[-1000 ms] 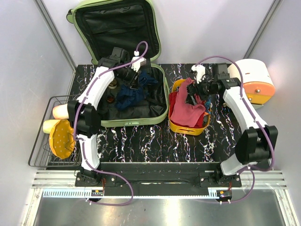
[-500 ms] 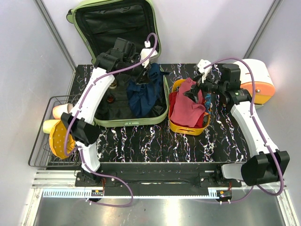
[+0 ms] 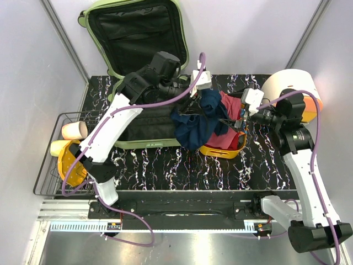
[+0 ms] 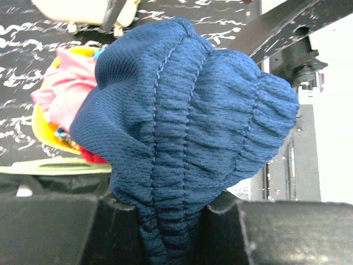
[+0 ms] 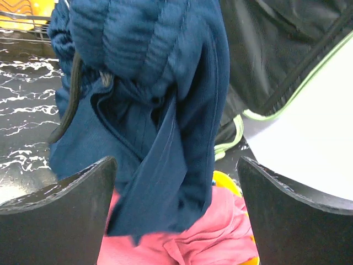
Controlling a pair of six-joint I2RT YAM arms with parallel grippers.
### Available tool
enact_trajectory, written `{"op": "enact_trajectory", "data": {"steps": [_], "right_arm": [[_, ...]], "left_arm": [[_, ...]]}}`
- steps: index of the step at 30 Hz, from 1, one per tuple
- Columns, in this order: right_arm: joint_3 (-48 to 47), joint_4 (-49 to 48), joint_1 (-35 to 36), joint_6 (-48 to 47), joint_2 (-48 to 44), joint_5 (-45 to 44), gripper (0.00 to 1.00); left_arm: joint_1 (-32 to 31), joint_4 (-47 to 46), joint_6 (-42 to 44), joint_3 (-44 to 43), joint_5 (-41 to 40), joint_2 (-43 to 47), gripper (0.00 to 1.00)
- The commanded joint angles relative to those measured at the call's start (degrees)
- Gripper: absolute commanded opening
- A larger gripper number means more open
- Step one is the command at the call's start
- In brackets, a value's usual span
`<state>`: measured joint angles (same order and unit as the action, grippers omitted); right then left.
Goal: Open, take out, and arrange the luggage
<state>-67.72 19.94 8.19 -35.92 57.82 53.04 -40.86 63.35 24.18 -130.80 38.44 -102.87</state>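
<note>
Gaping pale-green luggage (image 3: 138, 41), seemingly wall-propped

Luggage (image 3: 132, 38) left of tray (image 3: 218, 150), garment (image 3: 194, 128) hanging between, basket (image 3: 46, 172) far left

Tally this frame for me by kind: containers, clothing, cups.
Containers: 3 (luggage, yellow tray, wire basket)
Clothing: 2 (navy garment held in the left gripper; pink-red heap in the tray, pieces not separable)
Cups: 2, both in the basket
Total: 7
</note>
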Motion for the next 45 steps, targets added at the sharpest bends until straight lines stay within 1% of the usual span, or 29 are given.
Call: {"op": "enact_trajectory", "data": {"steps": [1,6,9,11,12,14,15,16,18,19,21,22,23,24,25,26,28,30,31,32,34,36,37,38,40,41,42,44,45], "right_arm": [[-0.30,1.31,-0.19,-4.50,-2.54,8.46,1.00],[-0.48,6.05,0.43,-4.68,-2.63,14.19,1.00],[-1.27,9.66,1.48,-4.77,-2.10,16.56,1.00],[-1.45,10.99,2.27,-4.86,-1.75,16.57,1.00],[-1.45,11.34,3.14,-4.77,-1.66,15.96,0.98],[-1.53,11.00,3.42,-2.94,-1.57,15.61,0.90],[-1.62,9.86,3.42,-1.45,-1.40,15.35,0.83],[-1.71,9.42,3.42,2.40,-1.31,15.17,0.65],[-2.67,9.50,3.50,5.41,-1.05,15.52,0.48],[-2.85,9.85,3.50,7.69,-1.31,15.43,0.30],[-3.29,9.68,3.42,10.51,-2.36,12.73,0.05],[-3.29,9.41,3.42,14.00,-2.71,11.23,0.00],[-3.38,9.50,3.42,15.43,-3.50,9.47,0.00],[-3.64,10.37,3.42,16.66,-3.68,5.37,0.00],[-3.90,11.42,3.33,18.15,-3.77,3.24,0.00],[-4.26,12.39,2.81,18.34,-3.51,1.56,0.00],[-5.05,14.51,1.40,20.78,-2.72,-0.82,0.00],[-5.40,13.72,-1.31,23.69,-0.79,-1.35,0.00],[-5.49,12.93,-2.03,26.92,0.26,-1.97,0.00],[-5.40,12.06,-2.64,28.35,2.27,-2.67,0.00],[-4.61,7.41,-4.57,32.12,4.57,-4.95,0.00],[-4.08,1.80,-5.54,34.33,8.96,-7.05,0.00],[-4.60,1.16,-5.90,35.47,10.80,-8.46,0.00],[-5.92,0.63,-6.34,35.57,14.82,-9.61,0.00],[-7.06,-1.39,-7.30,37.05,18.54,-11.89,0.00],[-7.85,-2.36,-7.31,37.24,21.34,-13.47,0.00],[-8.21,-4.80,-7.31,37.68,22.50,-17.31,0.00],[-9.61,-7.28,-7.39,40.40,25.91,-21.11,0.00],[-10.40,-8.42,-7.31,41.27,27.24,-24.52,0.00]], "left_arm": [[-4.22,-4.11,1.13,-1.38,4.10,4.17,0.00],[-8.00,-5.17,1.21,-1.65,5.50,4.96,0.00],[-9.41,-5.61,1.39,-1.74,6.39,5.66,0.00],[-9.94,-5.87,1.57,-1.74,6.48,5.66,0.00],[-10.29,-5.87,1.57,-1.65,6.82,5.66,0.00],[-10.73,-5.87,1.74,-1.39,6.92,5.84,0.00],[-11.17,-5.96,1.83,-1.21,6.92,5.75,0.00],[-11.17,-5.96,1.66,-1.12,6.74,5.84,0.00],[-11.17,-6.75,1.39,-0.16,5.52,6.54,0.00],[-11.17,-7.19,1.39,0.45,4.99,6.80,0.00],[-10.82,-8.68,0.69,2.73,2.63,7.94,0.00],[-10.47,-9.38,0.08,3.70,2.35,8.47,0.09],[-9.94,-11.30,-1.84,5.80,2.26,8.91,0.24],[-8.46,-12.54,-3.17,6.87,2.17,9.96,0.35],[-7.49,-13.68,-4.48,7.92,2.34,10.32,0.48],[-6.43,-15.35,-7.28,8.54,2.35,10.49,0.71],[-3.10,-16.24,-9.93,9.25,2.87,10.50,0.83],[0.50,-17.73,-13.01,10.12,4.44,10.58,0.95],[1.65,-18.26,-13.89,10.56,4.72,10.67,0.99],[2.79,-18.87,-15.03,11.35,4.98,10.67,0.99],[5.78,-19.32,-16.01,12.50,6.03,10.67,0.99],[8.15,-20.02,-17.06,14.69,6.04,10.93,0.99],[8.69,-20.28,-17.24,15.40,5.69,11.02,0.99],[9.22,-20.29,-17.33,16.97,5.60,11.11,0.99],[10.80,-20.64,-17.33,18.73,5.51,11.81,0.99],[11.32,-21.25,-17.42,21.00,5.34,12.25,0.99],[12.37,-21.86,-17.59,22.25,5.16,13.12,0.99],[13.26,-23.61,-18.29,26.01,4.72,14.01,0.99],[14.22,-24.15,-18.56,27.08,4.37,14.88,0.99]]}}
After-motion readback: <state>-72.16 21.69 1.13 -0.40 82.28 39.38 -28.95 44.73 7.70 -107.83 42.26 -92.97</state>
